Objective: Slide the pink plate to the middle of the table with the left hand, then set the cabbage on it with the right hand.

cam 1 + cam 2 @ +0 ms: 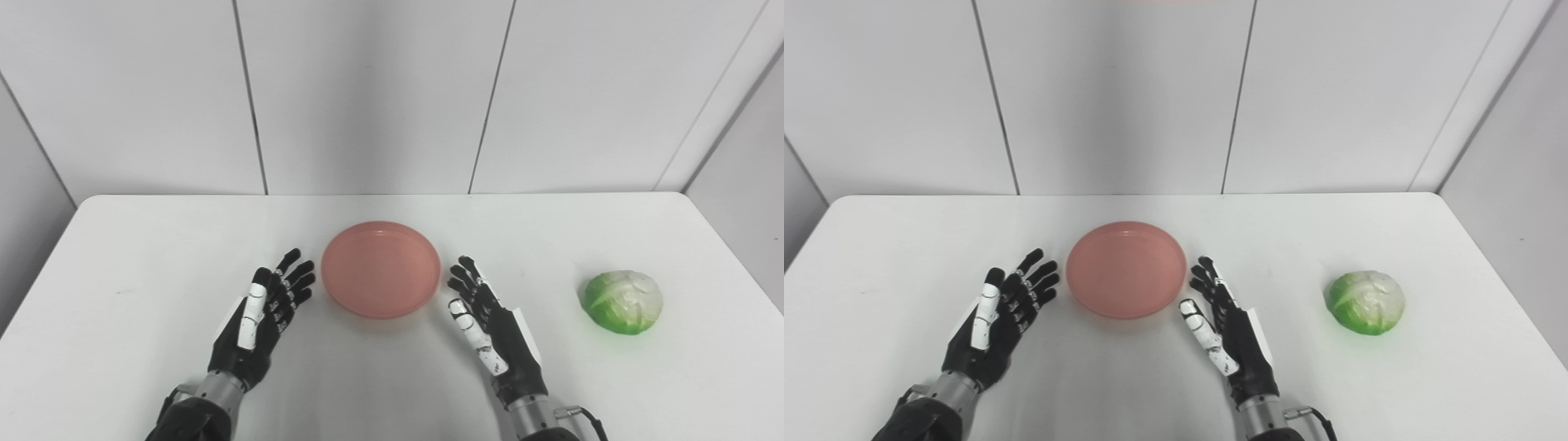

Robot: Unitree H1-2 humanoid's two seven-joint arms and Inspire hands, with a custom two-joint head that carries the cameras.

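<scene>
White panelled walls behind, white counter (153,245) in front, pretty bare setup. Left eye view first: the plate (380,269) sits roughly mid-counter, empty, flat on the surface, so I'd guess the sliding part is basically done, since there's nowhere more central for it to go. The left hand (266,312) is just beside the plate's left edge, fingers spread and holding nothing, palm turned in toward the plate, not touching it as far as I can tell. That pose reads like a hand that pushes rather than grabs, which makes sense for a shallow plate with a low rim. The right hand (484,321) mirrors it on the other side, also spread and empty, close to the rim but apart from it. The cabbage (623,301) is well off to the right, near the counter's right edge, untouched, sitting on its own. Right eye view: same layout, just shifted over a bit. The gap between each hand and the plate shows a little clearer here, and the cabbage is clearly well apart from the right hand, so that arm has a decent sideways reach ahead of it. My take is the next job belongs to the right hand: swing out, wrap the fingers around the cabbage from above or the side, and carry it back. It's round and looks smooth, so it could roll if nudged before the fingers close.
</scene>
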